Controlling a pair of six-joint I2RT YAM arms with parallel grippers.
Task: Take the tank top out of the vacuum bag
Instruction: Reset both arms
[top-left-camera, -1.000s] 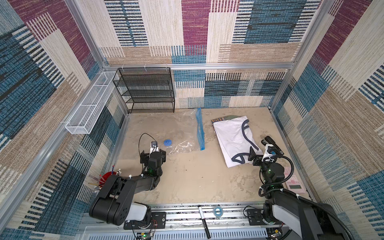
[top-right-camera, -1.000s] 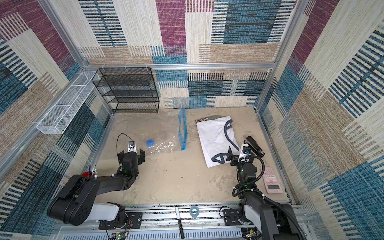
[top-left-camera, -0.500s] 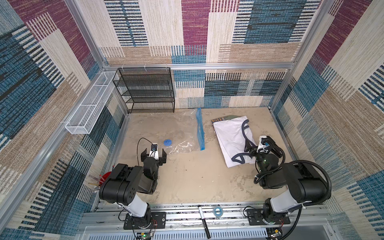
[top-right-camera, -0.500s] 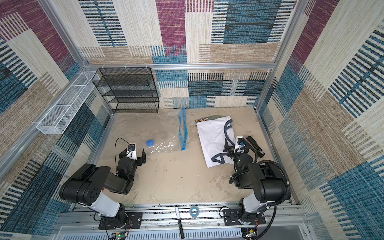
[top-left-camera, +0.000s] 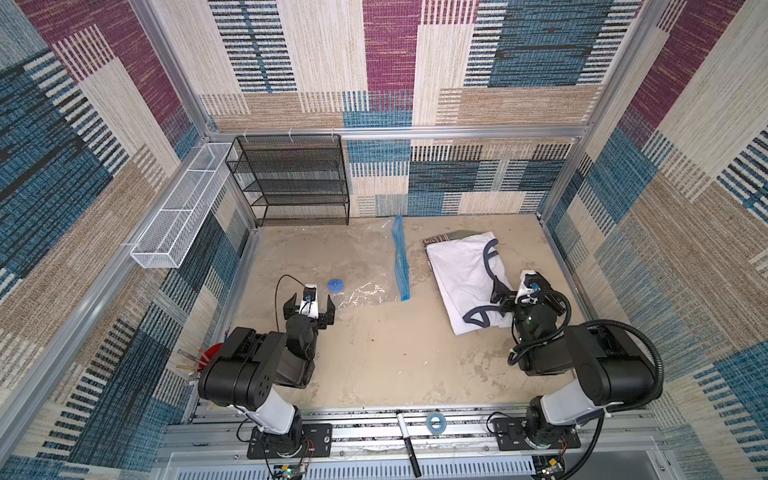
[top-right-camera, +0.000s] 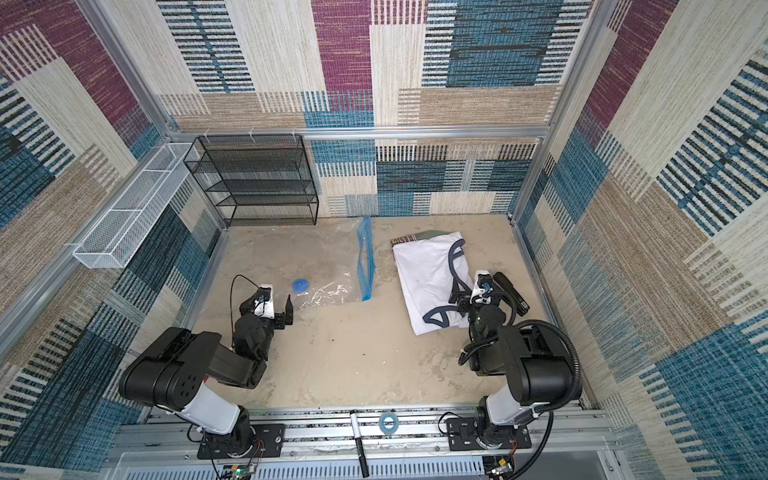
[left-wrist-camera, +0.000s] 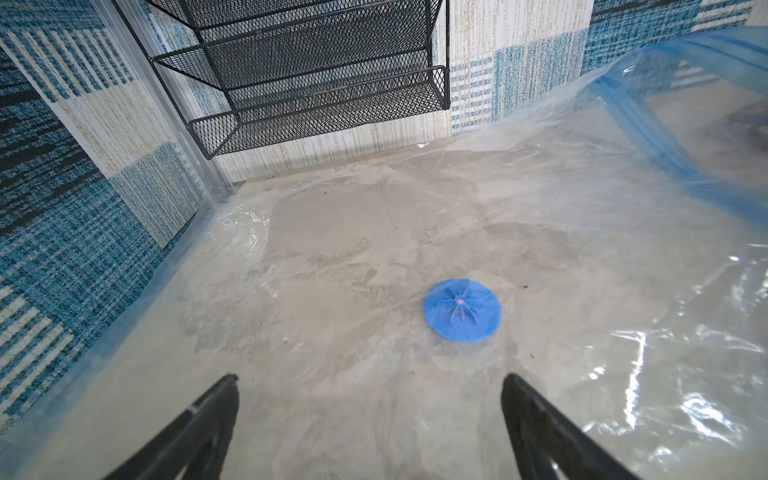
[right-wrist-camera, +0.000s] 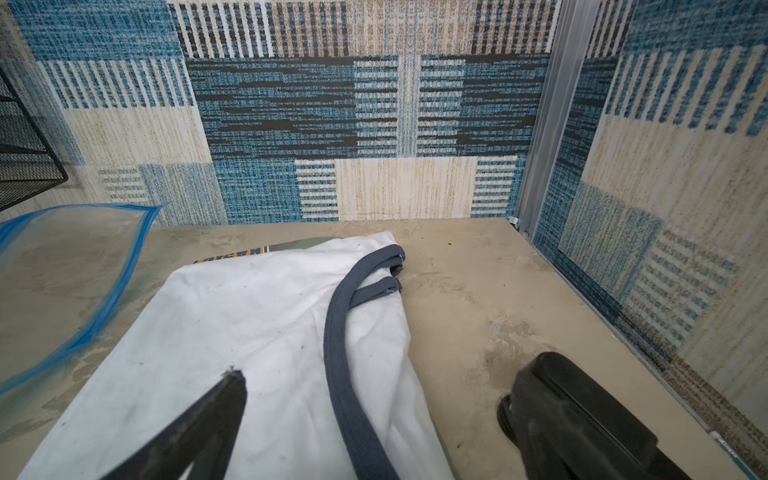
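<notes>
The pulling-out itself looks finished. The tank top (top-left-camera: 461, 278) lies flat on the table (top-left-camera: 395, 365) right of centre in both top views. It is white with dark blue binding and wholly clear of the vacuum bag (top-left-camera: 361, 291). The bag is spread flat left of centre, its blue zip strip (top-left-camera: 400, 257) running up the middle of the frame, with bare table between strip and cloth. The round blue valve (left-wrist-camera: 462, 310) sits just ahead of the left pincer (top-left-camera: 311, 311), whose jaws are spread wide and empty, low over the clear film. The right pincer (right-wrist-camera: 382, 374) is also spread and holds nothing. One of its fingers is above the near part of the shirt and the other is out past the hem, by a black oblong object (top-right-camera: 513, 293). Whether either finger touches the cloth I cannot tell. What remains, I judge, is a clean finish. Each arm should rise before it draws back toward the bottom of the frame, so that no fingertip drags anything along. On the left the risk is snagging the crinkly plastic and sliding the bag toward the shirt. On the right it is hooking the looped armhole binding (top-left-camera: 482, 316) and rumpling the shirt, or nudging the black object. Jaws are best kept spread throughout, since closing now could pinch fabric. A patterned edge (top-left-camera: 436, 240) shows from under the shirt's far end, and what it belongs to is unclear.
</notes>
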